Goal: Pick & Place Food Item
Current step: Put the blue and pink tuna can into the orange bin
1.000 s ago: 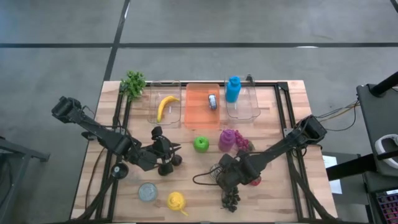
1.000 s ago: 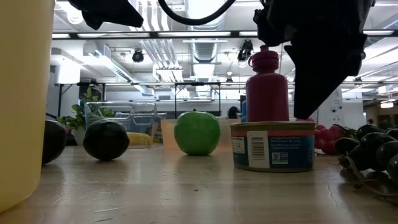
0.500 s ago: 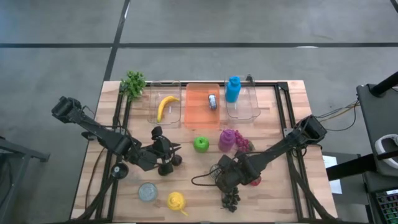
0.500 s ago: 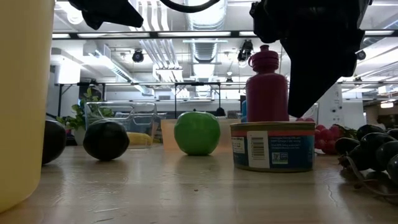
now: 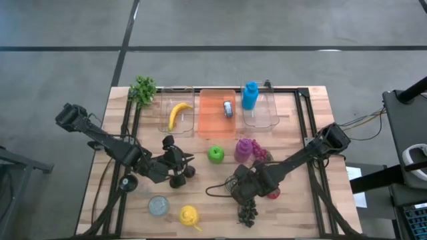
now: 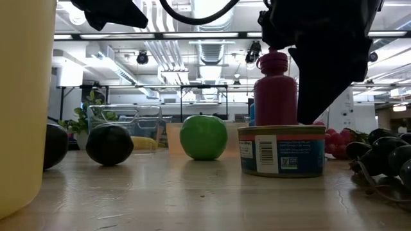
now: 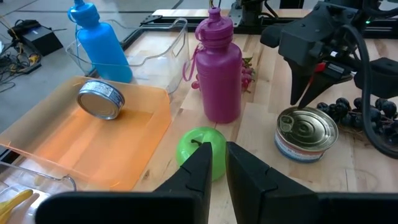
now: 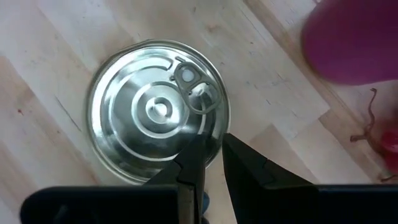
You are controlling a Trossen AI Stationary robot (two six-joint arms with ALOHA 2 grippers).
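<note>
A: Where is your right gripper [image 8: 211, 155] at this moment?

B: It hangs directly above the tin can [image 8: 158, 118] near the front of the table [image 5: 307, 120]. You look straight down on the can's lid and its pull ring, and the two dark fingers [image 8: 245, 165] sit close together with only a thin gap between them, holding nothing. From the low camera the can [image 6: 281, 151] stands upright on the wood with the gripper above it, not touching.

A: And what is around the can?

B: You have the purple bottle [image 7: 219, 65] just behind it, upright, and the green apple [image 7: 200, 152] off to one side of that. Dark grapes [image 5: 248, 213] lie just beside the can on the front side (some reddish ones sit by the bottle too).

A: What about your left gripper [image 7: 214, 165]?

B: It waits over the left-middle of the table, facing the apple, fingers nearly shut and empty. Two dark round fruits [image 5: 181, 175] lie just by it.

A: And the bins at the back?

B: You see three in a row. The left clear one holds a banana [image 5: 177, 114], the orange tray [image 5: 215, 117] holds a second can [image 7: 101, 99] lying on its side, and the right clear bin [image 5: 265, 115] holds a blue bottle [image 5: 250, 95]. A green leafy bunch [image 5: 143, 89] sits at the back left corner, and a yellow item [image 5: 189, 215] and a round grey lid-like thing [image 5: 159, 205] sit at the front left.
</note>
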